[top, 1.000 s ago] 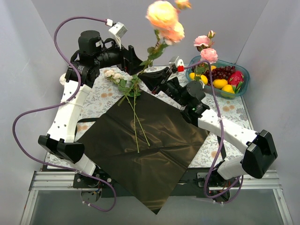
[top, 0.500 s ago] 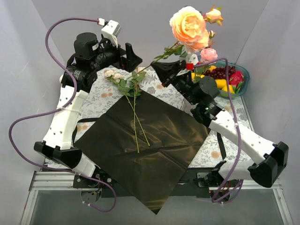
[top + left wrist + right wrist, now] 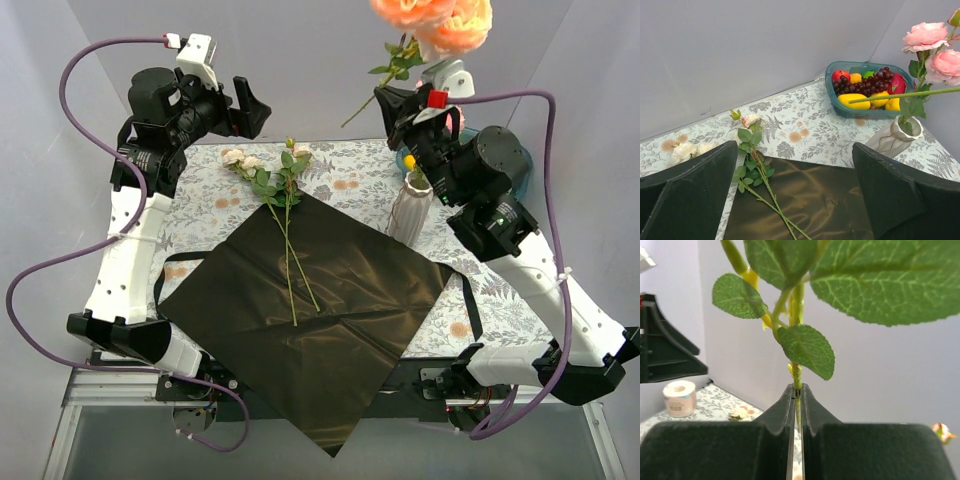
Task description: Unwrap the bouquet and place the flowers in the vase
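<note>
Pinching peach flower [image 3: 462,25] by its stem, upper right, with right gripper [image 3: 796,392]; holding left gripper [image 3: 795,195] wide and empty, upper left.

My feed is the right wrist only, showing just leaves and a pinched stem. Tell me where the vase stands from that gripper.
Observer: In the top view the vase stands on the tablecloth, roughly beneath the raised right gripper, which is shut on the peach-rose stem.
Operator: Say what's in it.
Observer: Two pink roses, clear in the left wrist view.
Operator: List what's left to pick.
Observer: Two loose stems lie across the black wrapping paper, blooms toward the far side.
</note>
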### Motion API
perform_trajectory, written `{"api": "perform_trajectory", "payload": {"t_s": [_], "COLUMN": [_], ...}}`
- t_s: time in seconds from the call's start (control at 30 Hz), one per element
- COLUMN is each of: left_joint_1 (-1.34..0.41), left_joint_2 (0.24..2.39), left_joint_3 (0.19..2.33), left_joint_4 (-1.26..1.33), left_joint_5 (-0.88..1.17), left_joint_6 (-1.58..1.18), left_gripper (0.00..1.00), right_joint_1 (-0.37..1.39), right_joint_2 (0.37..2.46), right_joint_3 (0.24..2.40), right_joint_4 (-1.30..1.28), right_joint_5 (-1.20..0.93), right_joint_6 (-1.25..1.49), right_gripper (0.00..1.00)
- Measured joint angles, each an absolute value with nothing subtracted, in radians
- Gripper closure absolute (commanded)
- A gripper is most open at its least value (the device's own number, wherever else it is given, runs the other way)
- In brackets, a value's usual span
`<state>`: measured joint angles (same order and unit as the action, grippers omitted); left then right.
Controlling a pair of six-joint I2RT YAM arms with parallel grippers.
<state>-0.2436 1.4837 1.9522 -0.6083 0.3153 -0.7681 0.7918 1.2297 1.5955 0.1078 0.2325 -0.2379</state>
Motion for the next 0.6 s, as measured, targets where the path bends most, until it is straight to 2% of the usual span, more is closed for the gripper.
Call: {"api": "perform_trajectory", "payload": {"t_s": [0.33, 0.6], "left_joint_1": [-0.207, -0.205], "left_joint_2": [1.496, 1.493], "left_joint_3": [1.901, 1.671], "left_joint_4": [-0.655, -0.688], "left_joint_5": [0.437, 0.471], "left_joint_6": [-0.758, -0.718], "left_gripper": [0.02, 0.02], "right_joint_1": [0.791, 0.791], "right_joint_2": [1.276, 1.194], "right_joint_3": [1.848, 1.812], "right_joint_4": [-0.255, -0.363], "right_joint_5": [0.432, 0.535], "right_joint_6": [-0.235, -0.226], "right_gripper": [0.99, 0.99]}}
